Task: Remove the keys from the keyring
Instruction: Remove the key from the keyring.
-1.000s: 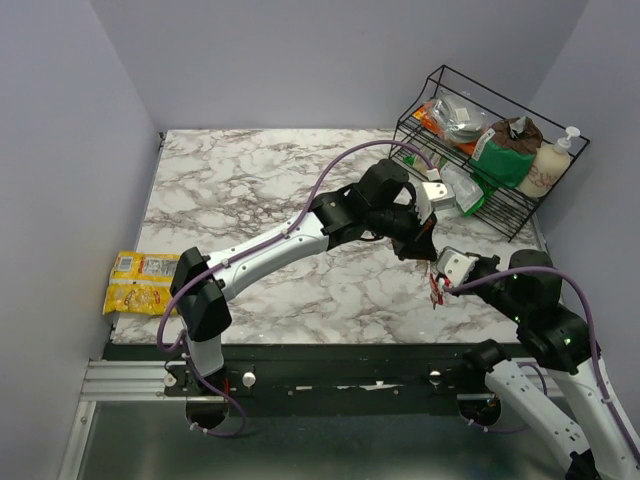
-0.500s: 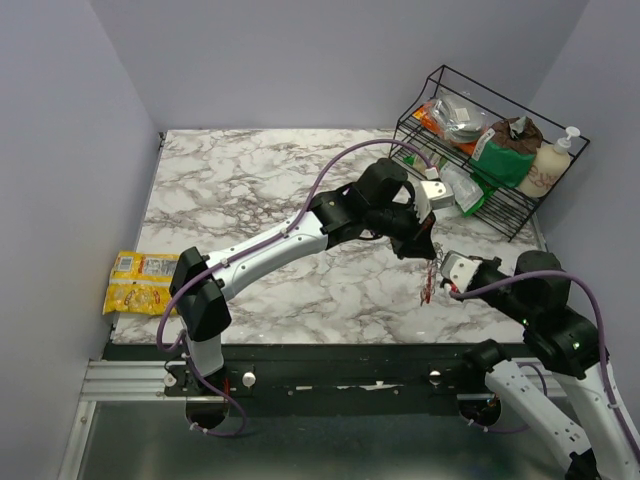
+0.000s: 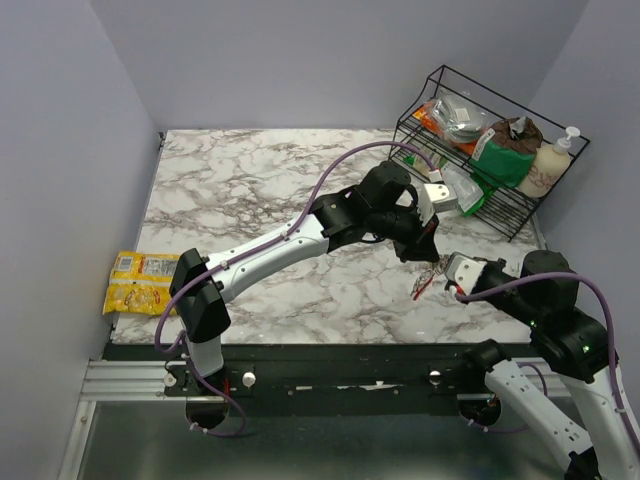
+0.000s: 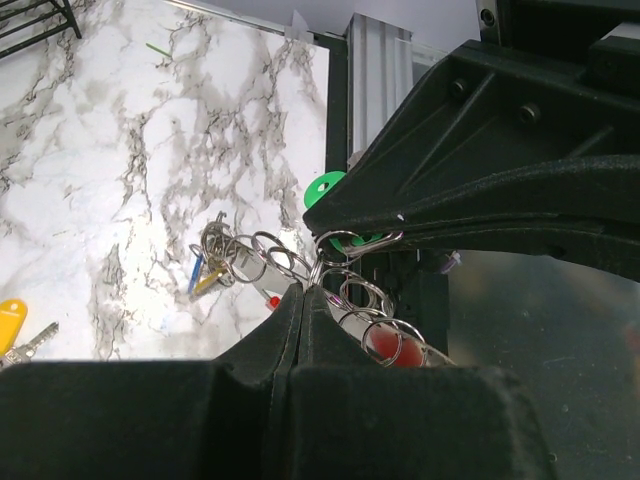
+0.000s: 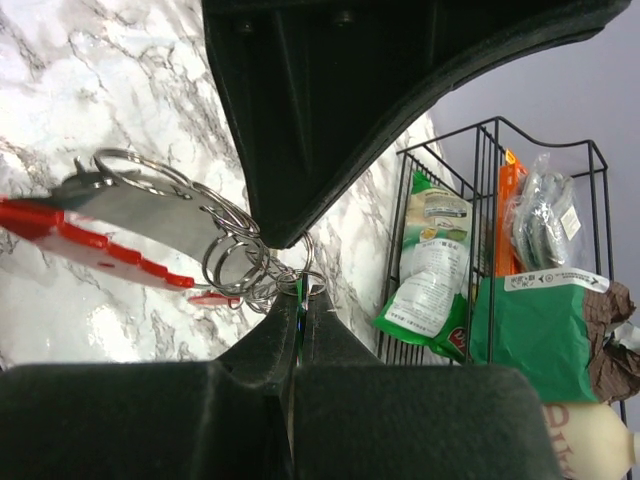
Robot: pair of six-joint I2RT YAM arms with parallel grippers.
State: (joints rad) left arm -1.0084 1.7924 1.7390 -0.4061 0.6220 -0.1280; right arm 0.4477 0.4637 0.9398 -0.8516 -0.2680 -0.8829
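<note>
The keyring (image 5: 120, 215), a grey metal strip with a red edge, hangs between my two grippers, strung with several steel split rings. My left gripper (image 4: 303, 290) is shut, pinching the keyring at one of those rings. My right gripper (image 5: 303, 292) is shut on the thin green key (image 5: 301, 290), whose round green head (image 4: 325, 188) shows in the left wrist view. A blue key (image 4: 197, 275) dangles from the rings. A yellow key (image 4: 10, 318) lies loose on the marble. From above, the keyring (image 3: 422, 286) tilts below the left gripper (image 3: 428, 250) and beside the right gripper (image 3: 448, 272).
A black wire rack (image 3: 490, 140) with snack bags and a soap bottle (image 3: 550, 165) stands at the back right, close behind the grippers. A yellow snack packet (image 3: 140, 280) lies at the table's left edge. The marble table's (image 3: 250, 190) front rail runs just below the keyring.
The right gripper has drawn back to the right and slightly higher. The keyring's red end has swung from hanging straight down to a slant pointing left.
</note>
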